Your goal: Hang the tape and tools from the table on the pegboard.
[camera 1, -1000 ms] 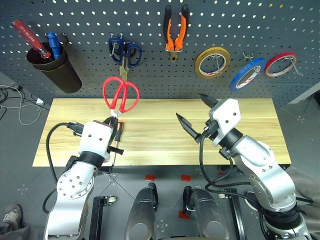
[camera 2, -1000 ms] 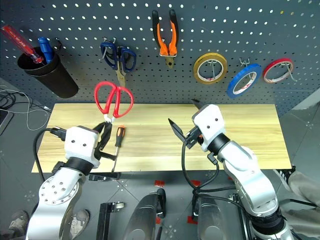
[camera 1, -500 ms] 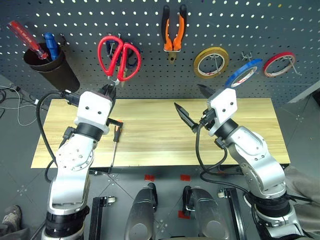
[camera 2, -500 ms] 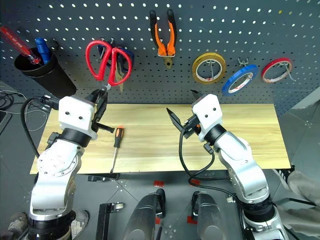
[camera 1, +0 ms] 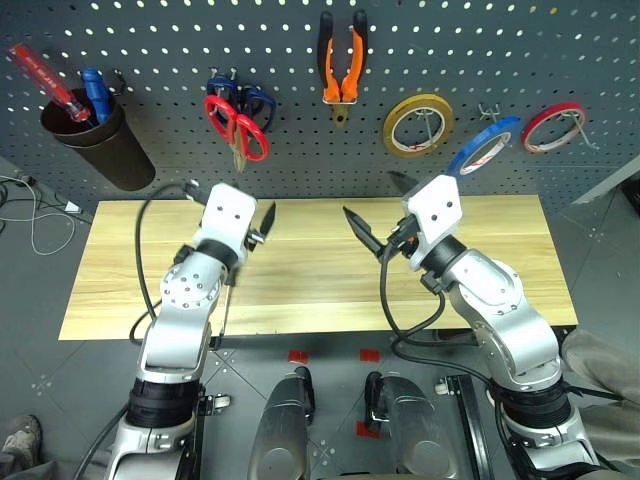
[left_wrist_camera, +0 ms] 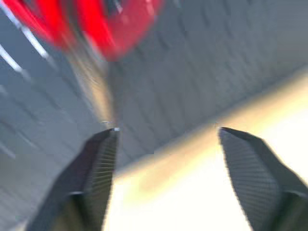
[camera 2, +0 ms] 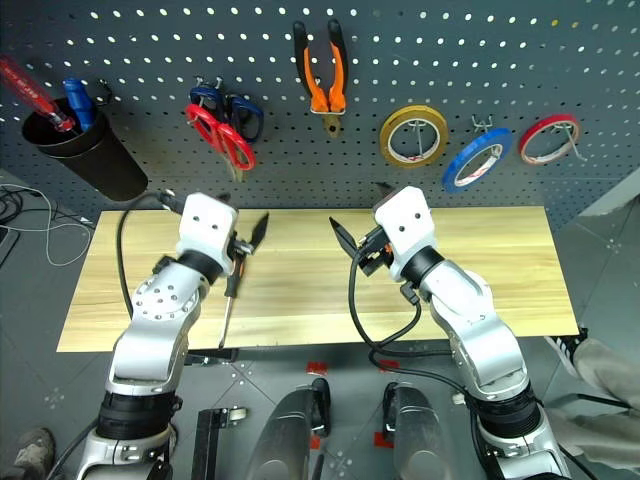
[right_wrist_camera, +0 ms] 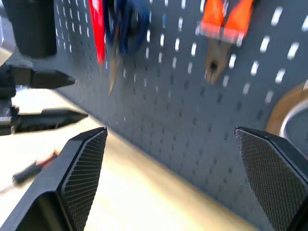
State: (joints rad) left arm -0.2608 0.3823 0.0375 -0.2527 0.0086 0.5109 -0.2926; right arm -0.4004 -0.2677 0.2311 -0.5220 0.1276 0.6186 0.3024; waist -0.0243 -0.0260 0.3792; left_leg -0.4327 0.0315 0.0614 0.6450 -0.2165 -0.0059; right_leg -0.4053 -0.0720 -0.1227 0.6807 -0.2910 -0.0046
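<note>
The red-handled scissors (camera 1: 235, 123) hang on the dark grey perforated pegboard (camera 1: 180, 40), overlapping the blue-handled scissors (camera 1: 245, 102) behind them on the same spot. To their right hang the pliers with orange-and-black handles (camera 1: 340, 62), then a yellow tape ring (camera 1: 418, 124), the flat blue tape ring (camera 1: 483, 146) and a red tape ring (camera 1: 556, 126), each on its own hook. At the far left a black cup (camera 1: 92, 140) on the board holds a red-handled and a blue-handled tool.

The left gripper (camera 2: 247, 236) hovers over the back of the light wooden plank table (camera 1: 520, 260), below the scissors, its two black fingers spread and gripping nothing. The slim screwdriver with the black-and-orange handle (camera 2: 229, 300) lies on the table, partly hidden under that arm. The right gripper (camera 1: 372, 208) hangs above the table's middle, fingers wide apart and empty, pointed towards the board.
</note>
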